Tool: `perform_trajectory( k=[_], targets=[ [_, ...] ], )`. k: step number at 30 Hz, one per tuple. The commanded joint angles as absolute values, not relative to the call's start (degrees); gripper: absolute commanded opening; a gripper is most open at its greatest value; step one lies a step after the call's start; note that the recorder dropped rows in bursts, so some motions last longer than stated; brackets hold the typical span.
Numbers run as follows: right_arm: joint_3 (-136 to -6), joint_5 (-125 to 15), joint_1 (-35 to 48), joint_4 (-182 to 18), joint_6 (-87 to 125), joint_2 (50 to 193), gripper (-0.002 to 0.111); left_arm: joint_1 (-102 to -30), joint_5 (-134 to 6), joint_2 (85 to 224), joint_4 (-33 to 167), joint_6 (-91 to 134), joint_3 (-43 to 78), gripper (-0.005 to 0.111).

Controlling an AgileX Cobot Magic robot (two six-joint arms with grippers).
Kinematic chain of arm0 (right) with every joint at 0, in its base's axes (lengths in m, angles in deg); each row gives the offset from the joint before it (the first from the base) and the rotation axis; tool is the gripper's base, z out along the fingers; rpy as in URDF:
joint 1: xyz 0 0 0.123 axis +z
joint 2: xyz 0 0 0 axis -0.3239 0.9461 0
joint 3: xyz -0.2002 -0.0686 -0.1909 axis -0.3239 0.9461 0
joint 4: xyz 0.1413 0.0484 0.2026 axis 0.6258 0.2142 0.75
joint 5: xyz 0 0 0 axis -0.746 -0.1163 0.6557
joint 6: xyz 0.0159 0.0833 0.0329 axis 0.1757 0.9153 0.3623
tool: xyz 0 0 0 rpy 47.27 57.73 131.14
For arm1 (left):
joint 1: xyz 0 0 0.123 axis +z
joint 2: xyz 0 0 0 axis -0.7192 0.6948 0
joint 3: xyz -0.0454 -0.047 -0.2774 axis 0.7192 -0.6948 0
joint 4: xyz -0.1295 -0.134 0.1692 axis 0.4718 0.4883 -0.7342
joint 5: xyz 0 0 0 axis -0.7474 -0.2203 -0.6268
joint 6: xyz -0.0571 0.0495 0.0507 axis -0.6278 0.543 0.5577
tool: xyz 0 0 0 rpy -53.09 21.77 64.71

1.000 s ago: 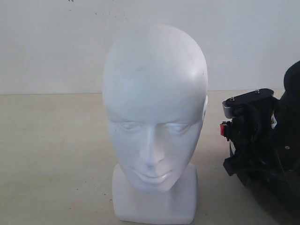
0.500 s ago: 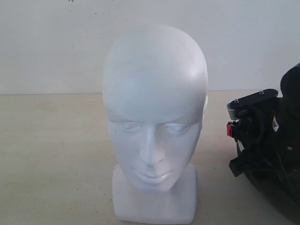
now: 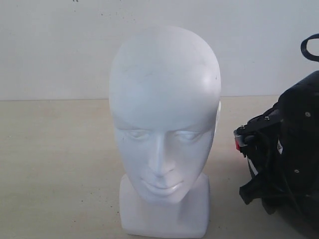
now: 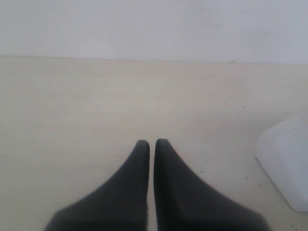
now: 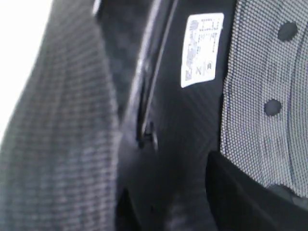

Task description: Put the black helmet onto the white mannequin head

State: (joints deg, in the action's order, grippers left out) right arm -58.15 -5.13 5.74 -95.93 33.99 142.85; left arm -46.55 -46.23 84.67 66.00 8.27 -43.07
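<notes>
left pincer: seen only by its own wrist camera; the two black fingers lie almost together with a hairline gap, clenched on nothing, low over bare desk.
desk: pale, wood-grained, flecked with small dark specks; it runs back to a plain white wall.
head: stands upright at the middle of the desk on its square neck base, face toward the exterior camera, crown bare. a corner of the base shows in the left wrist view, near the left pincer but apart from it.
gap: a strip of bare desk lies between the head and the right pincer; they do not touch.
right pincer: right of the head, black. its fingertips are buried in the helmet; the jaws stand wide, grasping the helmet at its edge.
helmet: at the far right of the exterior view, partly cut off, beside the head and not on it; its top sits below the head's crown. whether it rests on the desk or hangs, i cannot tell.
cable: a black loop stands above the right pincer at the right edge.
inside the helmet: the right wrist view shows grey mesh lining with round holes, a white label too blurred to read, and one dark finger against the lining.
</notes>
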Motion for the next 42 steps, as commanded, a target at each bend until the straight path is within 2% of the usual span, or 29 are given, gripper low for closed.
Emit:
perform_trajectory(
  k=[1,2,3,4,5,13,16,23,31,42],
  targets=[
    [-58.28,-4.16,5.77,-98.23,33.59,143.03,0.047,-46.53,-46.27,84.52,66.28,8.43,-43.25,0.004],
    [-58.28,-4.03,5.77,-98.22,32.31,143.03,0.030,-46.53,-46.27,84.52,66.28,8.43,-43.25,0.004],
    [-58.28,-3.89,5.77,-98.22,31.43,143.03,0.023,-46.53,-46.27,84.52,66.28,8.43,-43.25,0.004],
    [-58.28,-3.89,5.77,-98.22,30.74,143.03,0.006,-46.53,-46.27,84.52,66.28,8.43,-43.25,0.004],
    [-58.28,-3.89,5.77,-97.92,30.08,143.03,-0.001,-46.53,-46.27,84.52,66.28,8.43,-43.25,0.004],
    [-58.39,-5.32,5.64,-90.60,25.12,142.00,0.000,-46.53,-46.27,84.52,66.28,8.43,-43.25,0.004],
    [-58.53,-10.68,5.64,-84.24,23.55,137.56,0.000,-46.53,-46.27,84.52,66.28,8.43,-43.25,0.004],
    [-63.53,-7.42,5.50,-84.24,24.94,128.74,0.000,-46.53,-46.27,84.52,66.28,8.43,-43.25,0.004],
    [-63.53,-9.69,-1.17,-71.80,19.19,122.18,0.000,-46.53,-46.27,84.52,66.28,8.43,-43.25,0.004],
    [-63.53,-10.21,-1.11,-70.94,18.86,110.97,-0.001,-46.53,-46.27,84.52,66.28,8.43,-43.25,0.004]
  ],
)
